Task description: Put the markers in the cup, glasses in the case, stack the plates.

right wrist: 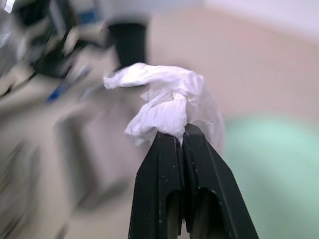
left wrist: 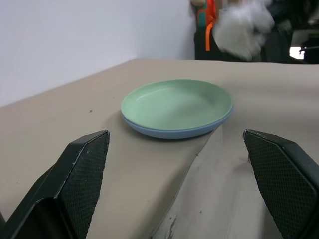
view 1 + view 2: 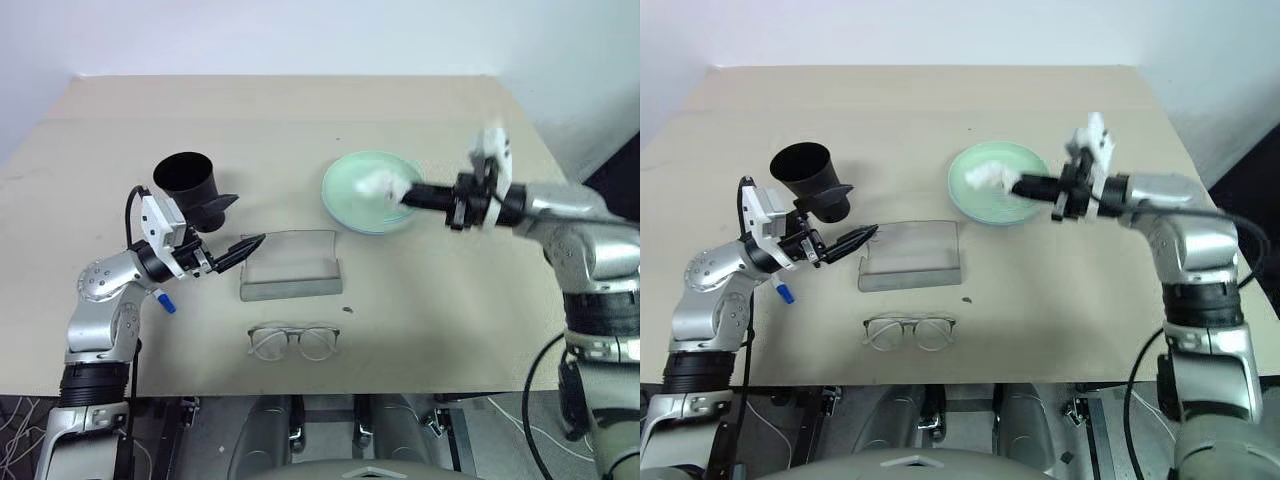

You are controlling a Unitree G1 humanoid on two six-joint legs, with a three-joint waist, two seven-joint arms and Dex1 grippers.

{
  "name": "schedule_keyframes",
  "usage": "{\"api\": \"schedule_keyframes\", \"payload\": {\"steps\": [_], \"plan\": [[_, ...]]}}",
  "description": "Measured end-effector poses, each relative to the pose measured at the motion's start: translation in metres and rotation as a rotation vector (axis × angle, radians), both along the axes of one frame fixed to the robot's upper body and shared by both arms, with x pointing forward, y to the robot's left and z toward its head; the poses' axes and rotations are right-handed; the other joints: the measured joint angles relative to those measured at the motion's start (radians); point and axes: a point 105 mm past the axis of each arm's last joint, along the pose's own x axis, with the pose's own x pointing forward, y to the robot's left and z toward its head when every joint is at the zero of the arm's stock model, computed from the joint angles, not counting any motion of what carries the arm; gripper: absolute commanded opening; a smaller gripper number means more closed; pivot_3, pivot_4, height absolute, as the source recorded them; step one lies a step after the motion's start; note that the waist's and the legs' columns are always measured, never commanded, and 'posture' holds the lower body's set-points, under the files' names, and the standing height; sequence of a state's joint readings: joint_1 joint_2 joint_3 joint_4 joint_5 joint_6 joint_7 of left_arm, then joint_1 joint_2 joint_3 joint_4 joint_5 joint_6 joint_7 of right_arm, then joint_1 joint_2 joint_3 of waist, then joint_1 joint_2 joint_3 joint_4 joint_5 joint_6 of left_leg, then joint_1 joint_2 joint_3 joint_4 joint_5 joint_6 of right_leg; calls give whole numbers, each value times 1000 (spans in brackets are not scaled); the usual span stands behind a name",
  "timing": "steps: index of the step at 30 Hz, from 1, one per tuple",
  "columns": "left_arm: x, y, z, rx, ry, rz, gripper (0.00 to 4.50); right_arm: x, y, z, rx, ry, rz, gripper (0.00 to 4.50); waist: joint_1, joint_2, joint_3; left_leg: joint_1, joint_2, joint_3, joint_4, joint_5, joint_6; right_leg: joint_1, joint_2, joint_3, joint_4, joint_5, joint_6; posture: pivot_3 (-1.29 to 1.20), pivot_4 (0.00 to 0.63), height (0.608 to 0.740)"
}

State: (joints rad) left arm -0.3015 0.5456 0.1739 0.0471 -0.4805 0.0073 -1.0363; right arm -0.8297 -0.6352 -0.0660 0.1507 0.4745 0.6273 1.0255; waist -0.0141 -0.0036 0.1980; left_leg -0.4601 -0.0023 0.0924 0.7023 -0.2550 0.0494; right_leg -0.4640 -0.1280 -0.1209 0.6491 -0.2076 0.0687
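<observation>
Two plates sit stacked on the worktop, right of centre toward the far side, the green one on top of the blue one, so that step looks done. Above them the right gripper has its fingers pinched shut on a crumpled white tissue, held clear of the green plate. At left, the black cup stands upright. Just near of it the left gripper hovers with fingers spread wide, holding nothing. One marker tip with a blue cap peeks out beside the left arm on the worktop; whether any marker is already in the cup cannot be told. A grey case lies open in the middle, apparently empty. Clear-framed glasses rest on the worktop just near of it. Markers and glasses appear still to be put away.
</observation>
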Motion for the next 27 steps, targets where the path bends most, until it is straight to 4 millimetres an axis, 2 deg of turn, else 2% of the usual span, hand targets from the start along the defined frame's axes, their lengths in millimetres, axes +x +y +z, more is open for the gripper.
{"api": "schedule_keyframes", "payload": {"steps": [2,4,7,8,10,15,18,21,24,27], "plan": [[0,1,-1,-1,2,6,4500,19,-2,-2,-13,7,-68,18,1,0,0,0,0,0,0,0,0,0,0,0,0,0,0,0,150,681],[-1,3,-3,-3,7,16,4500,44,-2,-23,-59,65,-154,18,2,0,0,-2,-1,1,0,0,0,-1,0,0,0,0,0,0,150,681],[-1,3,-2,-5,6,23,4500,68,-4,-61,-153,184,-261,627,2,0,0,-4,-1,3,0,5,-2,-3,-1,0,0,0,0,0,150,681],[-1,3,-2,-5,6,24,4500,73,-6,-72,-174,214,-285,995,3,0,0,-4,-1,3,0,5,-2,-3,-1,0,0,0,0,0,150,681],[-1,4,-3,-6,7,29,4500,75,-5,-80,-188,236,-290,1683,1,0,0,-4,-1,5,-1,5,-1,-3,-1,0,0,0,1,0,150,681],[-4,5,-6,-6,14,43,4500,74,3,-67,-203,189,-215,3441,-3,0,0,-2,-1,6,-1,5,-1,-3,-1,0,0,1,1,0,150,681],[-7,6,-8,-3,16,51,4500,64,11,-55,-208,163,-111,4374,0,1,1,-2,0,5,-1,2,4,-3,-1,0,1,1,1,0,150,681],[-9,9,-6,-2,8,62,4500,44,19,-35,-184,183,25,4374,2,1,1,-3,0,4,-1,2,4,-4,-1,0,2,1,1,0,150,681],[-10,12,-7,0,11,75,4500,14,30,-13,-157,217,201,4374,1,1,1,-3,0,4,-1,0,2,-4,-2,0,1,1,1,0,150,681],[-10,13,-6,0,8,78,4500,-25,53,-10,-158,349,420,4374,0,1,1,-2,0,3,-1,0,2,-4,-2,0,1,1,1,0,150,681]]}}
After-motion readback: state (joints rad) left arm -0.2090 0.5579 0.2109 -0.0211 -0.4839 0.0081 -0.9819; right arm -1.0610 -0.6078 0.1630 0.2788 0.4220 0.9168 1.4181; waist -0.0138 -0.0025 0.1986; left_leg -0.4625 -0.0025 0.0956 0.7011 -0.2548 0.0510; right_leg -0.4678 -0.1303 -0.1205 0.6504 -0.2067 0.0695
